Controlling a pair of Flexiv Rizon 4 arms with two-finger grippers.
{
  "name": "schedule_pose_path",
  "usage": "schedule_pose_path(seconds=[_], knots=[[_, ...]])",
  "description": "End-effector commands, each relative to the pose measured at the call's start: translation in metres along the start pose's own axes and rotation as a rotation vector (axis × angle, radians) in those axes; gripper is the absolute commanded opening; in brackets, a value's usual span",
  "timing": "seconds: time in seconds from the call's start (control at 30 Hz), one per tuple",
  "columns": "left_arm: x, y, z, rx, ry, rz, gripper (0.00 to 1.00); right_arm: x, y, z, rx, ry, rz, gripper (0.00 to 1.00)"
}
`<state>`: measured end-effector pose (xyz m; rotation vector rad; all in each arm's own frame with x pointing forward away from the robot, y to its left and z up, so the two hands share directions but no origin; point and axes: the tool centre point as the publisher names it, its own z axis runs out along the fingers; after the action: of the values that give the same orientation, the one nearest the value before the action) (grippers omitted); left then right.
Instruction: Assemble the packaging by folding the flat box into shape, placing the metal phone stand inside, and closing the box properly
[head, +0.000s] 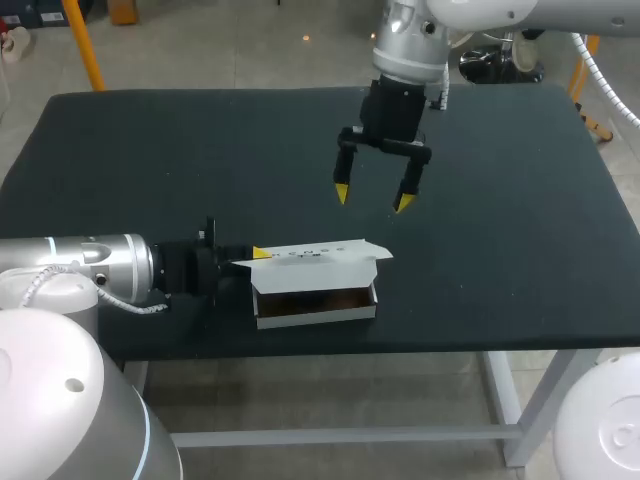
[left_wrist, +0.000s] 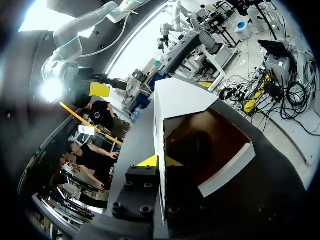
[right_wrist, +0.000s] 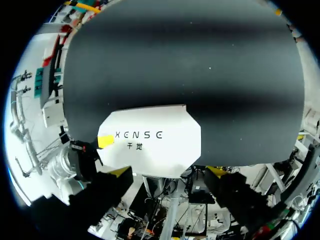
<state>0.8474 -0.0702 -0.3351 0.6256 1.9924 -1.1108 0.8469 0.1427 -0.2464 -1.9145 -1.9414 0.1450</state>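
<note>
A white cardboard box (head: 316, 300) with a brown inside stands near the table's front edge, its lid (head: 315, 252) raised and spread above it. My left gripper (head: 256, 254) is shut on the lid's left edge; in the left wrist view the lid (left_wrist: 175, 100) runs edge-on between the yellow tips of that gripper (left_wrist: 160, 161). A dark shape (left_wrist: 194, 145) lies inside the box; I cannot tell whether it is the phone stand. My right gripper (head: 372, 197) hangs open above and behind the box. In the right wrist view that gripper (right_wrist: 167, 172) is over the lid (right_wrist: 150, 140).
The dark table (head: 150, 160) stretches bare to the left, right and back of the box. The box sits close to the front edge (head: 400, 345). My left arm (head: 90, 265) lies low along the table's front left.
</note>
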Motion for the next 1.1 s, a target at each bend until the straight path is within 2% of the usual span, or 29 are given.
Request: schedule_pose_path(seconds=[0.03, 0.33, 0.4, 0.43, 0.5, 0.57, 0.63, 0.67, 0.8, 0.9, 0.97, 1.1], knots=[[0.007, -0.002, -0.001, -0.002, -0.016, 0.012, 0.00, 0.006, 0.007, 0.007, 0.070, -0.019, 0.056, 1.00], [0.015, 0.003, 0.000, -0.004, -0.037, 0.036, 0.00, -0.005, 0.006, 0.044, 0.107, 0.021, 0.054, 1.00], [0.015, 0.003, 0.000, -0.002, -0.038, 0.037, 0.00, -0.007, 0.006, 0.048, 0.111, 0.024, 0.058, 0.87], [0.016, 0.003, 0.000, -0.002, -0.040, 0.040, 0.00, -0.007, 0.006, 0.052, 0.107, 0.028, 0.051, 0.84], [0.016, 0.003, -0.001, 0.002, -0.042, 0.043, 0.00, -0.007, 0.004, 0.055, 0.090, 0.039, 0.024, 0.89], [0.016, 0.002, -0.001, 0.005, -0.042, 0.047, 0.00, -0.008, 0.003, 0.058, 0.083, 0.051, 0.010, 0.89], [0.017, 0.002, -0.001, 0.007, -0.043, 0.049, 0.00, -0.009, 0.002, 0.061, 0.078, 0.059, -0.007, 0.87], [0.017, 0.002, -0.001, 0.007, -0.043, 0.050, 0.00, -0.009, 0.002, 0.063, 0.079, 0.060, -0.008, 0.82], [0.018, 0.002, -0.001, 0.010, -0.046, 0.057, 0.00, -0.011, 0.002, 0.071, 0.085, 0.079, -0.027, 0.78], [0.019, 0.002, -0.001, 0.016, -0.050, 0.064, 0.00, -0.013, 0.002, 0.075, 0.090, 0.084, -0.029, 0.62], [0.019, 0.002, -0.001, 0.018, -0.053, 0.067, 0.00, -0.014, 0.001, 0.077, 0.093, 0.085, -0.030, 0.57], [0.019, 0.002, -0.001, 0.019, -0.053, 0.071, 0.00, -0.016, 0.000, 0.082, 0.092, 0.082, -0.035, 0.62]])
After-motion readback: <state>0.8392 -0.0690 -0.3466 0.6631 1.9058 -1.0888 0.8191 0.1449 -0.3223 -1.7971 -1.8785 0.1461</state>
